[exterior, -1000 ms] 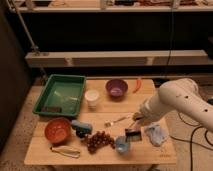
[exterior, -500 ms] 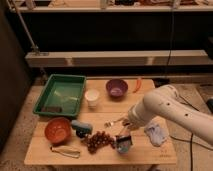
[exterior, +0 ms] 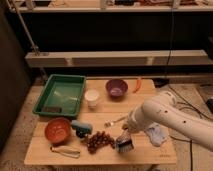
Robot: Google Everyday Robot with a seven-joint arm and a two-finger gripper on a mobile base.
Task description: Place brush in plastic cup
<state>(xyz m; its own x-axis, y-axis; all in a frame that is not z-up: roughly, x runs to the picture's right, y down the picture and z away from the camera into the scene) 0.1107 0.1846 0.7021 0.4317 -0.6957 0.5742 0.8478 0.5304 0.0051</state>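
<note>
**Brush held low over the front edge of the table**

While the white arm (exterior: 165, 114) reaches in from four o'clock, the gripper (exterior: 125, 135) is down at the six o'clock side of the wooden table (exterior: 65, 160), its fingers clamped together on the brush (exterior: 124, 145). And what a small thing that brush is: a dark, squarish head with a paler fringe of bristles along its lower edge, hanging just below the wrist, clear of the table surface. It does not touch the wood. Its handle is hidden in the grip.

Just beside it at nine o'clock lies a bunch of dark red grapes (exterior: 98, 140), and above those a teal block (exterior: 81, 127). Further toward nine o'clock sits an orange bowl (exterior: 57, 130), with a long yellowish thing in front of it. A silver fork (exterior: 115, 121) lies near mid-table, just beside the arm.

Up at twelve o'clock stand a white cup (exterior: 92, 98) and a purple bowl (exterior: 116, 88), an orange stick (exterior: 137, 85) beyond them at one o'clock. A green tray (exterior: 60, 95) fills the ten o'clock corner. A pale crumpled cloth (exterior: 156, 134) lies at three o'clock of the brush, under the arm.
</note>
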